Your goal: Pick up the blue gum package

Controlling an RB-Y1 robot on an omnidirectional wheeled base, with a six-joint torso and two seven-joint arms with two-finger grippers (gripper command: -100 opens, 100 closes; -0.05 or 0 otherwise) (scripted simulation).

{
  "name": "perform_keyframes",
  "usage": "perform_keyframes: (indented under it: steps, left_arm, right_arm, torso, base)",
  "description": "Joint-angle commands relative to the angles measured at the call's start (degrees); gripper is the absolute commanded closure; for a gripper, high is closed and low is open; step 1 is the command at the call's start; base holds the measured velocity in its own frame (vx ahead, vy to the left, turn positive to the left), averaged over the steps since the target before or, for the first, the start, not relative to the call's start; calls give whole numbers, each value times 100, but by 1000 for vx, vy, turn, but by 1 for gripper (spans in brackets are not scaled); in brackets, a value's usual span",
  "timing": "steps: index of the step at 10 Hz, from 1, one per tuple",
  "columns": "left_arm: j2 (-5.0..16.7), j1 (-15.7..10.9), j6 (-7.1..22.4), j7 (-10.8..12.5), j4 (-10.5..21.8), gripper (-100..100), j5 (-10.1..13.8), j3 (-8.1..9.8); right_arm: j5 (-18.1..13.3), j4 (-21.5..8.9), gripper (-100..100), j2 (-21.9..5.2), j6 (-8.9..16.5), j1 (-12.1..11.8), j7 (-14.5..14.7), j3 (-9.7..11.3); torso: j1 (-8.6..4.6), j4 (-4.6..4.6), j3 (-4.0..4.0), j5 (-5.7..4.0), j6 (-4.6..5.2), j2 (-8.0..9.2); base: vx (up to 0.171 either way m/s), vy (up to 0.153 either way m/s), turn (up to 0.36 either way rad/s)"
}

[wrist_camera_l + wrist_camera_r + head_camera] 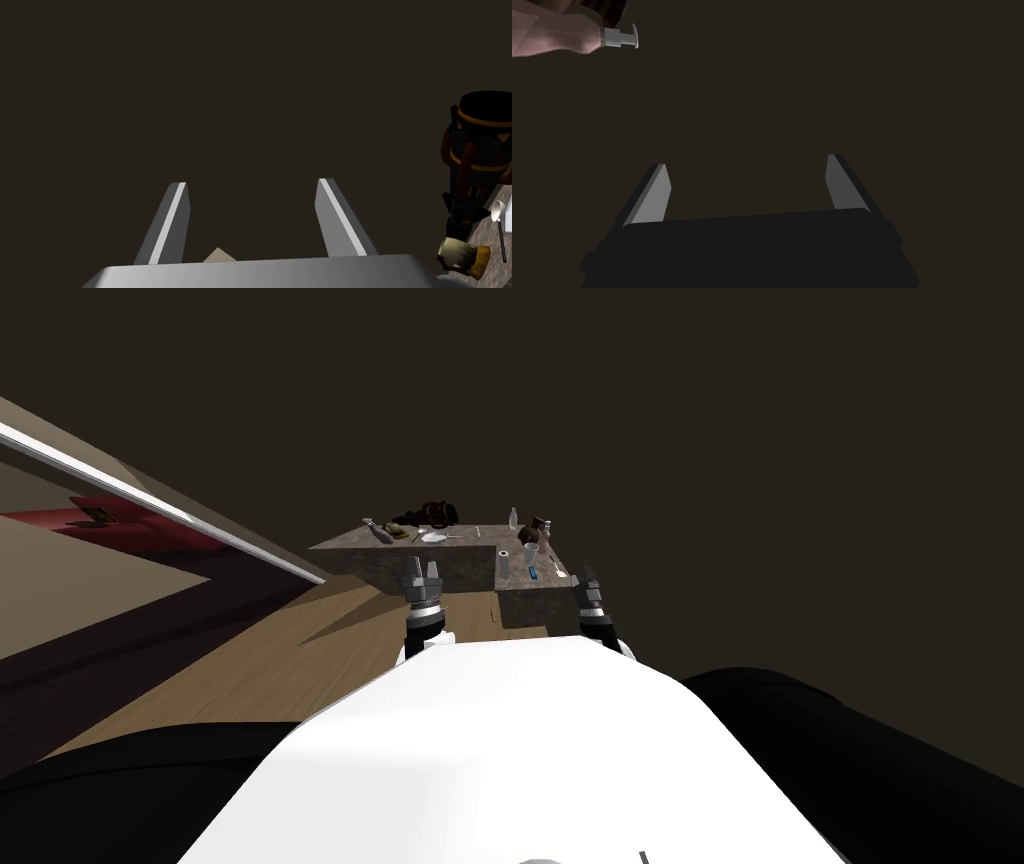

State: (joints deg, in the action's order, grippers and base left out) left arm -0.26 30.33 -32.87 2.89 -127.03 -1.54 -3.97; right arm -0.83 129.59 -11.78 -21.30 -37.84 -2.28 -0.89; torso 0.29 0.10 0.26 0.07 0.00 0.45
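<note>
1. The blue gum package (534, 573) is seen lying on the bench (460, 570), not yet grasped.
2. The left hand (423, 572) and the right hand (586, 578) are held apart and empty; the reach, grasp and lift are judged undone.

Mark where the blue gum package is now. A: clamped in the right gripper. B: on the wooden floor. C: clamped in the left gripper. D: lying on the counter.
D: the blue gum package lies on the counter, ahead of the open right gripper; the left gripper is open too.
</note>
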Motion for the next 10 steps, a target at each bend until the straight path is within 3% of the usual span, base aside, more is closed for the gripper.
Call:
perform_keyframes:
  steps: [1,3,6,9,10]
  left_arm:
    - [0,0,0,0,0,0,0,0]
    - [0,0,0,0,0,0,0,0]
    - [0,0,0,0,0,0,0,0]
    - [1,2,0,0,0,0,0,1]
    - [1,1,0,0,0,0,0,1]
  right_arm:
    - [35,-159,-100,-153,-3,-34,-23,43]
    - [226,-446,-100,-548,47,-362,-158,118]
    - [334,-604,-100,-933,72,-534,-231,156]
    - [573,-939,-100,-1452,126,-889,-383,238]
    - [573,-939,-100,-1532,126,-889,-383,238]
  torso:
    - [0,0,0,0,0,0]
    - [-10,-3,-9,-2,-1,-17]
    - [-8,-3,-9,-1,-1,-17]
    - [-16,-5,-14,-2,2,-26]
    - [-15,-5,-15,-3,0,-27]
  base:
    - [-80,61,33]
    - [-60,63,199]
    - [-57,65,92]
    - [-36,59,150]
    - [-35,53,89]
